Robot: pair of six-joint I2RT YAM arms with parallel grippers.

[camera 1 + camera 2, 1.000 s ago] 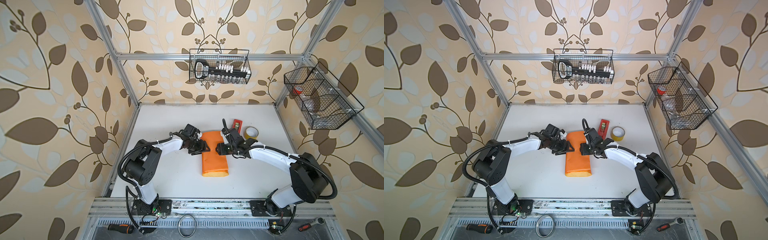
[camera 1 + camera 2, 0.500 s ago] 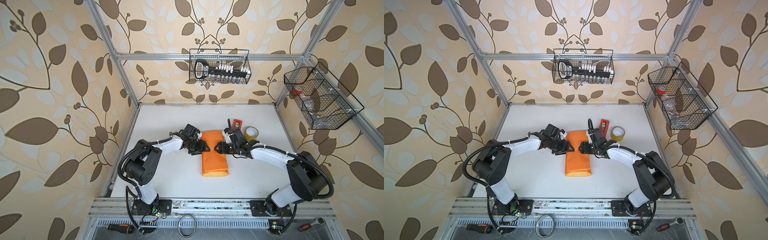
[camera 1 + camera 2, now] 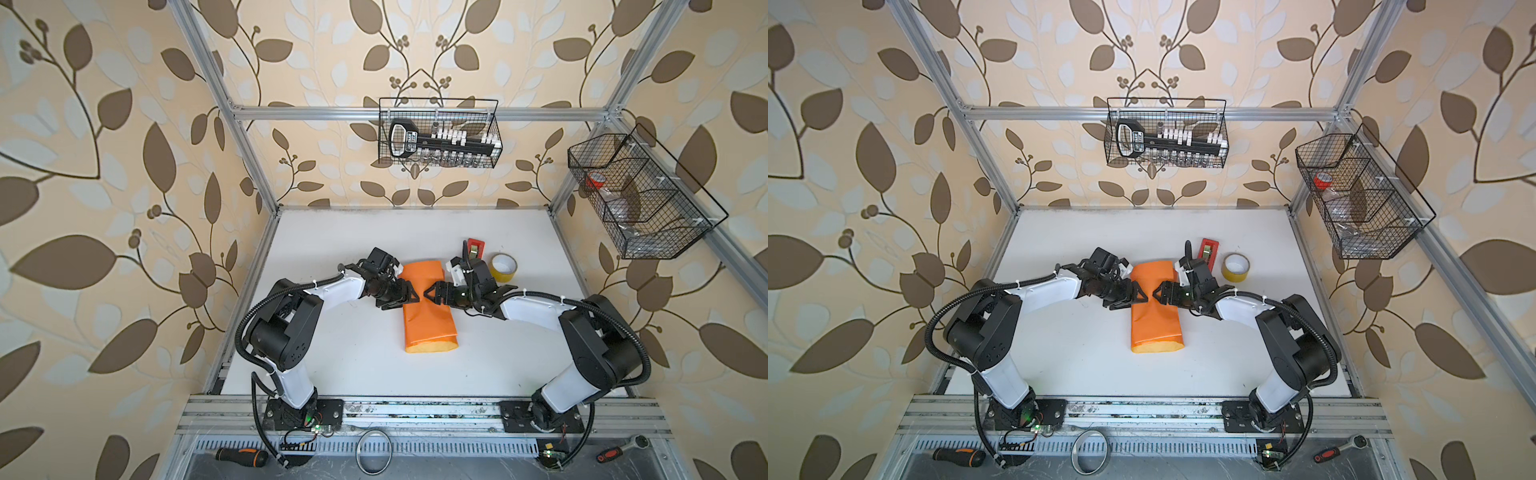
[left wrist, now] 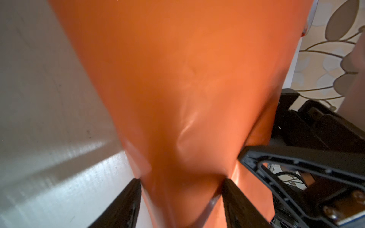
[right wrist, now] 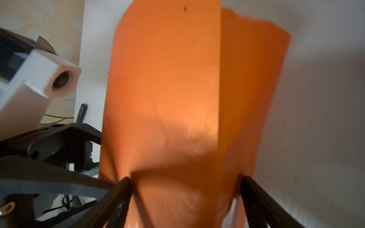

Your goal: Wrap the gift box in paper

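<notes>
The paper (image 3: 428,324) lies mid-table folded into a long orange bundle, and its tan side shows at the near end. The gift box is hidden, nowhere visible. My left gripper (image 3: 409,293) reaches in from the left over the bundle's far half. In the left wrist view its fingers (image 4: 136,189) press both sides of the orange paper (image 4: 177,79), so it is shut on it. My right gripper (image 3: 430,293) faces it from the right. Its jaws (image 5: 185,180) press into the paper (image 5: 167,88) from both sides, closed.
A yellow tape roll (image 3: 503,266) and a red tape dispenser (image 3: 476,245) lie just behind my right wrist. Wire baskets hang on the back wall (image 3: 438,133) and the right wall (image 3: 640,199). Hand tools lie beyond the front rail.
My right gripper's jaws have closed on the paper and its wrist has shifted slightly towards the middle of the paper. The left arm and the bundle have stayed put.
</notes>
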